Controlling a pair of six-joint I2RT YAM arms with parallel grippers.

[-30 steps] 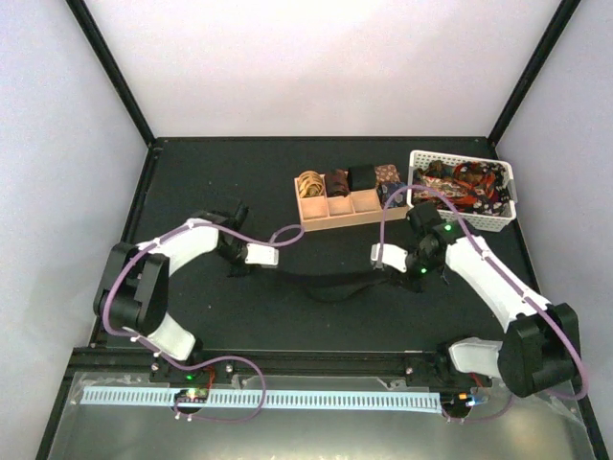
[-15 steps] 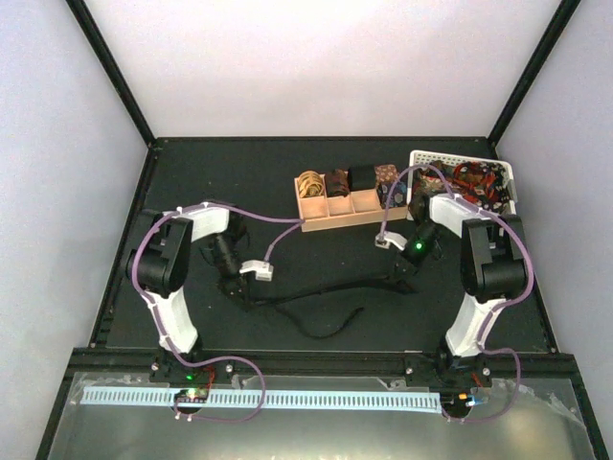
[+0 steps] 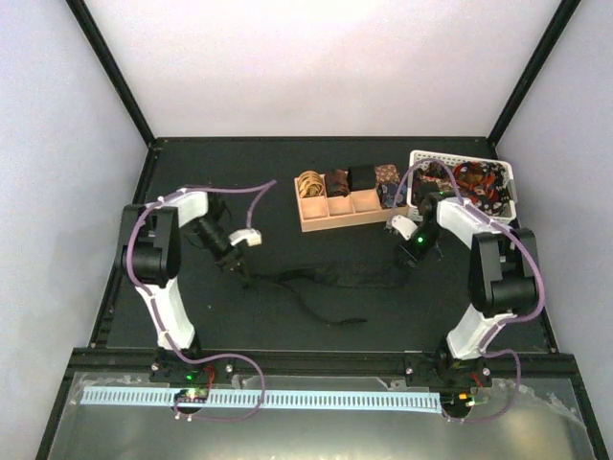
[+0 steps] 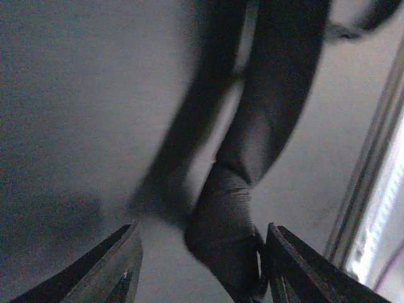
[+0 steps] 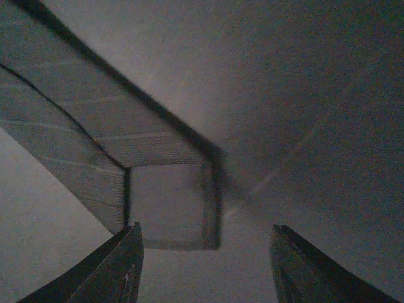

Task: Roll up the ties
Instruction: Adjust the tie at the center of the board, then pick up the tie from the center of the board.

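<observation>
In front of the wooden tray [image 3: 337,222], the black tie [image 3: 335,279] now lies slack on the table [image 3: 220,182], no longer stretched taut; my left gripper [image 4: 202,232] and right gripper [image 5: 205,228] stand spread at its ends; rolling can begin, I judge.

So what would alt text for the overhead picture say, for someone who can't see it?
A black tie lies stretched across a dark table, with the robot's left gripper and right gripper at its ends. Behind, a wooden tray holds rolled ties beside a white basket of loose ties.
</observation>
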